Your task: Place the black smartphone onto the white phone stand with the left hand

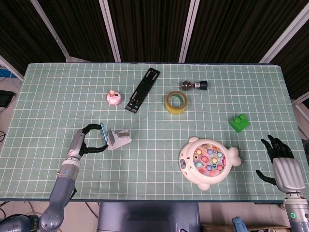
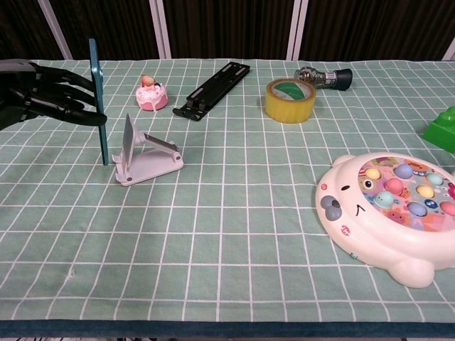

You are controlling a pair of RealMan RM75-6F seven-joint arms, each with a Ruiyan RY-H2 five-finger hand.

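Note:
My left hand (image 1: 83, 141) (image 2: 44, 98) grips the black smartphone (image 1: 103, 136) (image 2: 99, 106) from its left side. The phone stands almost vertical and shows edge-on, with a blue rim. Its lower end is close to the table, just left of the white phone stand (image 1: 119, 138) (image 2: 143, 153). The stand's sloped back plate faces the phone, and nothing rests on the stand. My right hand (image 1: 281, 162) hangs at the table's front right edge, fingers apart and holding nothing; the chest view does not show it.
A pink cake toy (image 1: 113, 97), a black rail (image 1: 143, 89), a yellow tape roll (image 1: 176, 102) and a small bulb (image 1: 194, 85) lie behind the stand. A green block (image 1: 239, 122) and a white fishing toy (image 1: 207, 162) sit to the right.

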